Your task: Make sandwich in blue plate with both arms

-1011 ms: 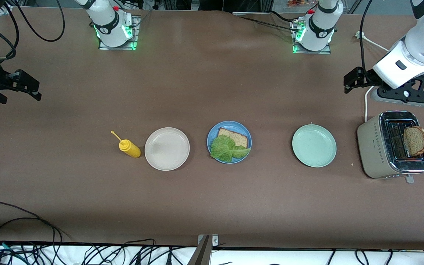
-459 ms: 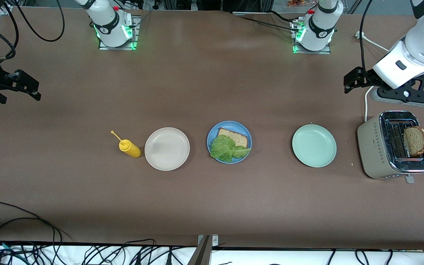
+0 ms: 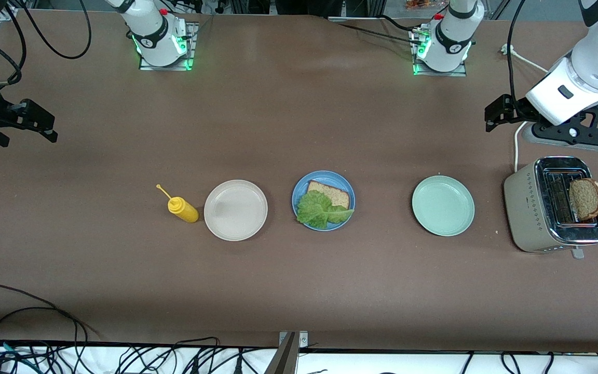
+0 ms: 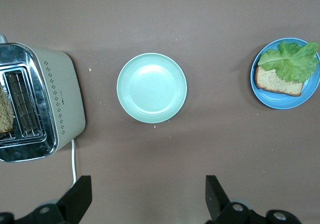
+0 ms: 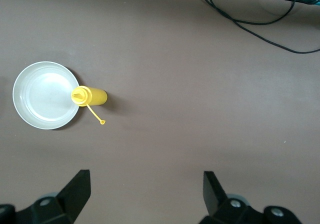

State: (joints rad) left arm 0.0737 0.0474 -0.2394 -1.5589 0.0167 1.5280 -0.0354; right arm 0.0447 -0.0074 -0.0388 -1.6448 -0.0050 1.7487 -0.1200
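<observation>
On the blue plate (image 3: 323,200) at the surface's (image 3: 299,291) middle, lettuce (image 3: 322,209) half hides one bread slice (image 3: 329,194); the other slice (image 3: 585,198) stands in the toaster (image 3: 553,205), under the wide-fingered left gripper (image 3: 506,115), while the wide-fingered right gripper (image 3: 37,124) waits at 9 o'clock, partly cut off.

Two white, glossy robot arms rise from square metal base plates bolted to the brown table (image 3: 278,130), each base ringed in black and lit by green lamps. Black cables trail from both. The left arm (image 3: 584,72) ends in a white wrist block bearing a small dark oblong marking, above a black bracket studded with pale screws. The left gripper (image 4: 145,204) and right gripper (image 5: 145,201) each show two black, wedge-shaped fingers on black housings.
</observation>
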